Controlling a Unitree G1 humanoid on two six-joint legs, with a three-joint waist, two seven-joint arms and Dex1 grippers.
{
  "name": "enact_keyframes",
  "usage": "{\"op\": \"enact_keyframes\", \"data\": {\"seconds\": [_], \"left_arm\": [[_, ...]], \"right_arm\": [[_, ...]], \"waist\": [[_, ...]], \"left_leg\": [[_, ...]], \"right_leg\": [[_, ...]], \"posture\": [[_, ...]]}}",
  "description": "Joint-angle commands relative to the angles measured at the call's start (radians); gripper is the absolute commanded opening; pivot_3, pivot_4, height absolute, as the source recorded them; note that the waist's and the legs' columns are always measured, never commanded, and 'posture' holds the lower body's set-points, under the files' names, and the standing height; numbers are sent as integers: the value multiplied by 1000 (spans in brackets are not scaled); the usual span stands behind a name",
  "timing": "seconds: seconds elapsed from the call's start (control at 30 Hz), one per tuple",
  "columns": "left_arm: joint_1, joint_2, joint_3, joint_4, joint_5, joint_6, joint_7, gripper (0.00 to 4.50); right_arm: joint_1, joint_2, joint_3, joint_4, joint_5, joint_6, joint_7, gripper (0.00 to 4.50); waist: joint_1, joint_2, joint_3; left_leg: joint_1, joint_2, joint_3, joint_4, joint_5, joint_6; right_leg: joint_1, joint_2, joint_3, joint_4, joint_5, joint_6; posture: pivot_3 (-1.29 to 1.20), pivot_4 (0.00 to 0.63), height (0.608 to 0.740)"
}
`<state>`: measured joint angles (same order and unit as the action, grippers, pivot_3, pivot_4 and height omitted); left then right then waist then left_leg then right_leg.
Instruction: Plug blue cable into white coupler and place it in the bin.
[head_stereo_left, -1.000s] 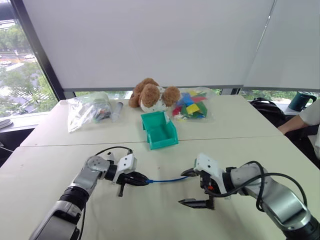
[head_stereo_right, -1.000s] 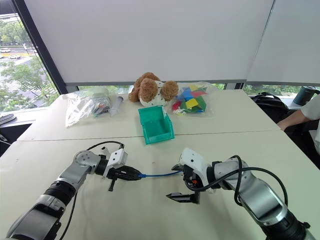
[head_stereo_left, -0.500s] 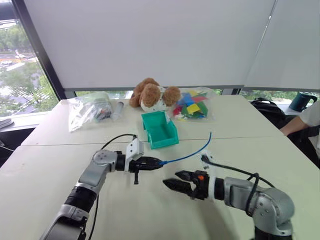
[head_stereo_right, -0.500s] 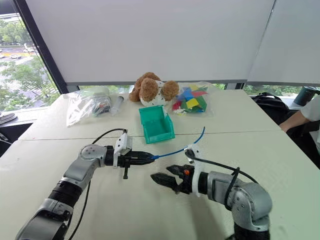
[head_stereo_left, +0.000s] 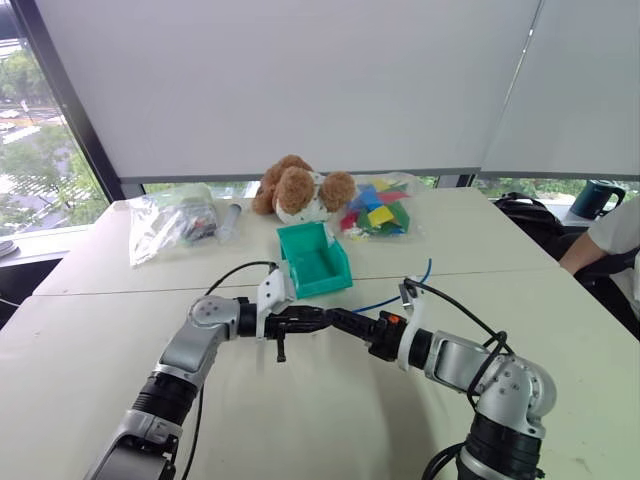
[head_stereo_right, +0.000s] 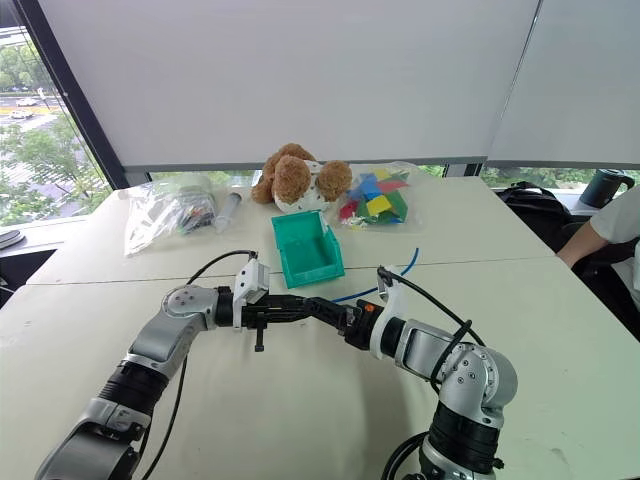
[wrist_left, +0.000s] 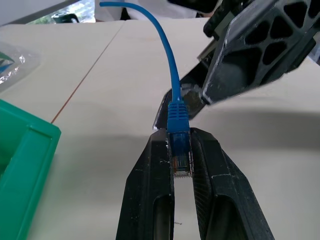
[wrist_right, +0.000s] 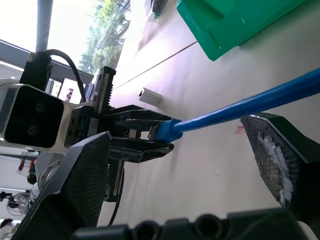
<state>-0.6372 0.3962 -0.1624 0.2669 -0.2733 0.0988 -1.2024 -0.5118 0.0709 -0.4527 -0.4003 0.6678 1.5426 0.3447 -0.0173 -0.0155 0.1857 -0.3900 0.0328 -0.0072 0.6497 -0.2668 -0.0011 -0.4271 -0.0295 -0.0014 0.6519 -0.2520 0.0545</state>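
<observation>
Left gripper clamping blue cable plug, right gripper spread

No legible text, labels, brands or nos. anywhere — nothing printed can be made out on any object or surface. Bags of items at the table's far side show colours but no readable lettering — too small to tell.

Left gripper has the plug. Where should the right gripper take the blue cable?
Probably on the blue boot just beyond the left gripper, closing across the blue cable already lying between the open right gripper's fingers; farther out it curves away.
</observation>
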Motion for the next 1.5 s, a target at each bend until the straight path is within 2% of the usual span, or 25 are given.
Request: {"op": "enact_keyframes", "data": {"seconds": [0.03, 0.13, 0.27, 0.3, 0.37, 0.63, 0.8, 0.93, 1.0, 1.23, 1.37, 1.5], "left_arm": [[-3, 1, 22, -39, -21, -6, 5, 28], [-1, 3, 20, -41, -20, -6, 6, 0], [2, 4, 16, -43, -16, -9, 4, 0], [3, 4, 15, -44, -16, -9, 4, 0], [5, 5, 12, -46, -15, -10, 4, 0], [20, 12, 5, -57, -16, -6, -5, 0], [33, 42, 24, -85, -31, 52, 0, 2307], [91, 128, 99, -163, -26, 81, 63, 4334], [117, 160, 130, -197, -27, 96, 98, 4428], [266, 279, 378, -349, 3, 225, 387, 4428], [356, 286, 427, -370, 17, 235, 462, 4428], [375, 245, 453, -304, -29, 207, 482, 4428]], "right_arm": [[-21, 11, 7, -4, 38, -17, -9, 4500], [-22, 12, 12, 0, 50, -21, -16, 3635], [-26, 11, 14, 4, 68, -29, -23, 1606], [-28, 11, 13, 5, 73, -30, -25, 944], [-32, 12, 10, 7, 82, -31, -30, 34], [-35, 8, 14, 13, 108, -35, -51, 34], [-40, 6, 20, 14, 123, -37, -61, 0], [-49, -22, 43, 23, 130, -55, -59, 0], [-45, -50, 69, 22, 128, -68, -47, 0], [-42, -127, 159, 47, 131, -127, 4, 0], [-47, -153, 200, 71, 131, -156, 30, 0], [-52, -173, 228, 87, 132, -181, 45, 0]], "waist": [[1, 0, 0], [1, 0, 0], [1, 0, 0], [1, 0, 0], [1, 0, 0], [1, 0, 0], [-1, 0, 0], [-6, 1, 0], [-3, 1, 0], [-3, 1, 1], [-1, 1, 1], [5, 1, 1]], "left_leg": [[0, 0, 0, 0, 0, 0], [0, 0, 0, 0, 0, 0], [0, 0, 0, 0, 0, 0], [0, 0, 0, 0, 0, 0], [0, 0, 0, 0, 0, 0], [0, 0, 0, 0, 0, 0], [0, 0, 0, 0, 0, 0], [0, 1, 1, -1, 0, 0], [0, 1, 0, -1, 0, 0], [-1, 1, 0, -1, 0, 0], [0, 2, 1, -2, 0, 0], [-1, 1, 1, -2, 0, 0]], "right_leg": [[0, 0, 0, 0, 0, 0], [0, 0, 0, 0, 0, 0], [0, 0, 0, 0, 0, 0], [0, 0, 0, 0, 0, 0], [0, 0, 0, 0, 0, 0], [0, 0, 0, 0, 0, 0], [0, 0, 0, 0, 0, 0], [-1, 0, 1, 0, 0, 0], [-1, 0, 0, 0, 0, 0], [-2, -1, 1, -1, 0, 0], [-2, -1, 1, -1, 0, 0], [-2, -2, 0, -1, 0, 0]], "posture": [[0, 150, 740], [0, 150, 740], [0, 150, 740], [0, 150, 740], [0, 150, 740], [0, 150, 740], [0, 150, 740], [0, 150, 740], [0, 150, 740], [0, 150, 740], [0, 150, 740], [0, 150, 740]]}}
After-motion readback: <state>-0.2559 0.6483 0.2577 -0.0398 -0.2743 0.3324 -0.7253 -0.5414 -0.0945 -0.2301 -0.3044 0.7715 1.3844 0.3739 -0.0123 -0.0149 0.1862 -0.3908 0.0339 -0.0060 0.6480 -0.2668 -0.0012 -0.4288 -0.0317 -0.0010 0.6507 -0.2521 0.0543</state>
